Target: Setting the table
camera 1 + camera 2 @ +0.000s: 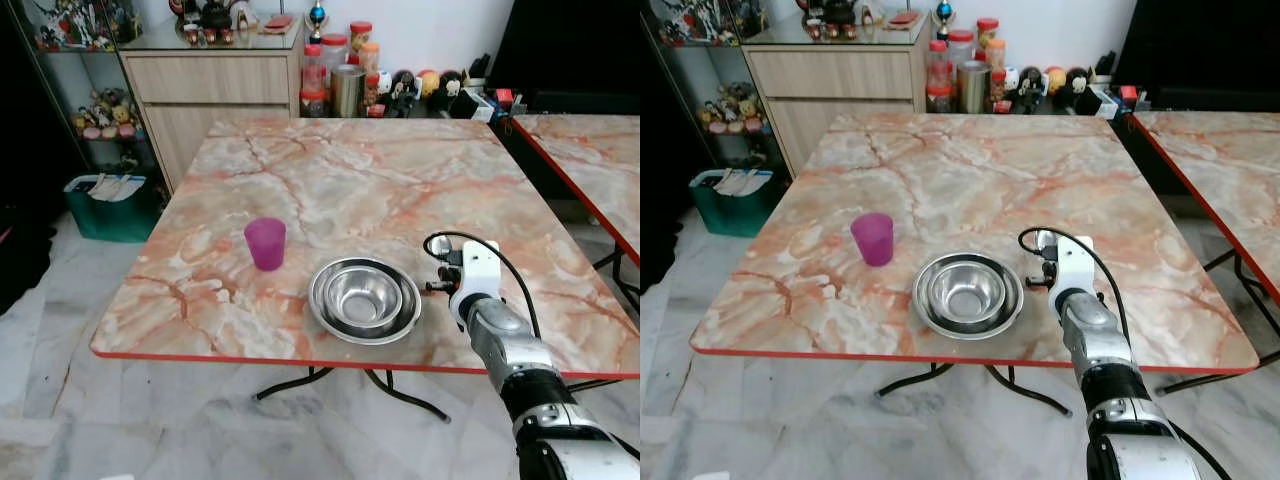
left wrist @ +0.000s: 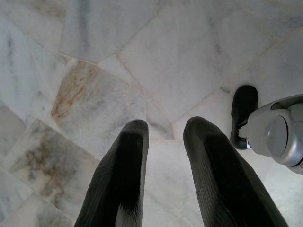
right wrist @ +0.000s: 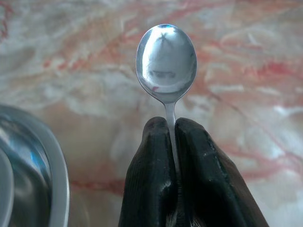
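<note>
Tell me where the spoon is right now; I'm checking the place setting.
The spoon is pinched by its handle in the right gripper, held over the marble table just right of the steel bowl, near the table's front edge.

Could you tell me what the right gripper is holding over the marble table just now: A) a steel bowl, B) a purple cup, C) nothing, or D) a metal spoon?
D: the right gripper is shut on the stem of a metal spoon, beside the steel bowl.

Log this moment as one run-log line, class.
right gripper: shut on shiny metal spoon | beside steel bowl | left gripper: idle, open
</note>
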Controlling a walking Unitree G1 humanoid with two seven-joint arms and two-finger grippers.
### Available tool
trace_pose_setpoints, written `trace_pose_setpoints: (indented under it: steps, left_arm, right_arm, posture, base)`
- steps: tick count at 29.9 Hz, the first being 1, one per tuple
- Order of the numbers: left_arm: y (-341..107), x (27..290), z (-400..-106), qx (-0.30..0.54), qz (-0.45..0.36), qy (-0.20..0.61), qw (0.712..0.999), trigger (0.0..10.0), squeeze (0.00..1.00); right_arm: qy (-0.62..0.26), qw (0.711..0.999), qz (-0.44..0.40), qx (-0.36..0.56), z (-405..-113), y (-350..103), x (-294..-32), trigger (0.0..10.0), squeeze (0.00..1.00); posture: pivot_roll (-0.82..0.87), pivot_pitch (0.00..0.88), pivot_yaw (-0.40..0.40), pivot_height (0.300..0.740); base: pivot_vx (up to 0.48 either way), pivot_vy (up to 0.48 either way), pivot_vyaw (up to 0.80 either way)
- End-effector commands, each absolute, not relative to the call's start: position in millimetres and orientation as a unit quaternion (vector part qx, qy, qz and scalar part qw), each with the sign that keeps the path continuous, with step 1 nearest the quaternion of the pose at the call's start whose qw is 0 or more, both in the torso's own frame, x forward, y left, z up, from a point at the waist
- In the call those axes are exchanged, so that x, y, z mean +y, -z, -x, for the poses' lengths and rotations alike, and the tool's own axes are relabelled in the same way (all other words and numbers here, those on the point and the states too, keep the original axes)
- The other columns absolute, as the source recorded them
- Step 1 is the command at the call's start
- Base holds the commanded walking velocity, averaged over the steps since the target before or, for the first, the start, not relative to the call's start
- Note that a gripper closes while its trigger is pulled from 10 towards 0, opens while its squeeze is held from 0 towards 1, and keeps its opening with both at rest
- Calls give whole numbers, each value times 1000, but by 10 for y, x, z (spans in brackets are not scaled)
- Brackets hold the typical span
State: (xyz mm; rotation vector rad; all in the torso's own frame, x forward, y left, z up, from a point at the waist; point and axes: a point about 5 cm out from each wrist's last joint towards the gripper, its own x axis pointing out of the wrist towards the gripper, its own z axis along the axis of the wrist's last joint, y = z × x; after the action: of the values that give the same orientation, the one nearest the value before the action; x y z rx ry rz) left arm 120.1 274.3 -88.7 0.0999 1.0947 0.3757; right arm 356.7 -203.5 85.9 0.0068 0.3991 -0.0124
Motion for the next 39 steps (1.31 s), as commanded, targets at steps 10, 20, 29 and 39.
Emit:
trace_pose_setpoints:
  steps: [10,20,29,39]
  left_arm:
    - [890,2752,-1186,523,-54,-175,832,10000,0]
    - [891,2754,-1183,525,-53,-175,831,10000,0]
    - [891,2756,-1183,526,-52,-177,830,10000,0]
    - [887,2761,-1188,525,-53,-178,830,10000,0]
  right_arm:
    - [-7,974,-17,224,-3552,-767,-2027,10000,0]
    - [-17,970,18,241,-3517,-704,-2098,10000,0]
    - [-37,971,39,232,-3534,-741,-2138,10000,0]
    - [-44,969,43,238,-3515,-703,-2140,10000,0]
  posture:
    - [51,0,-8,732]
    - [53,0,-8,732]
    - [53,0,-9,732]
    - [59,0,-8,732]
  base:
    - [0,0,0]
    - [0,0,0]
    - [0,0,0]
    - [0,0,0]
